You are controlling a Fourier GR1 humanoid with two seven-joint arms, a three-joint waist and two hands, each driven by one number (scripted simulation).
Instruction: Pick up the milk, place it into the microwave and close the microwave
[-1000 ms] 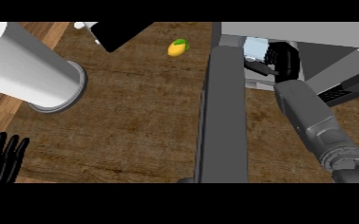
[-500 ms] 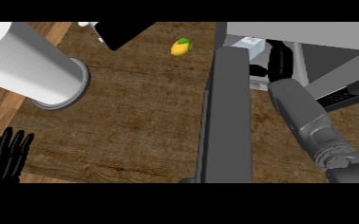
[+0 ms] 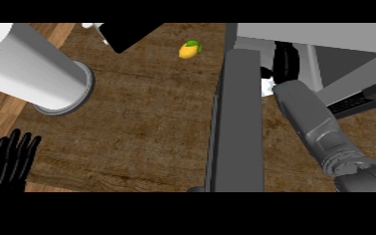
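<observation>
The microwave (image 3: 323,37) stands at the right with its grey door (image 3: 236,129) swung open, edge-on down the middle of the view. My right forearm reaches up into the opening. My right hand (image 3: 285,62) is inside, black fingers curled beside the white milk carton (image 3: 266,85). Only a small part of the carton shows between the door and my wrist. My left hand (image 3: 18,160) rests open, fingers up, at the lower left edge, far from the microwave.
A large white cylinder (image 3: 40,77) stands on the wooden counter (image 3: 147,129) at the left. A yellow-green fruit (image 3: 189,50) sits near the door's top. A black object (image 3: 129,34) is at the back. The microwave's control panel (image 3: 356,102) shows at the right.
My right forearm and hand have shifted slightly left inside the microwave, and less of the milk carton shows. The left hand has risen a little into view.
</observation>
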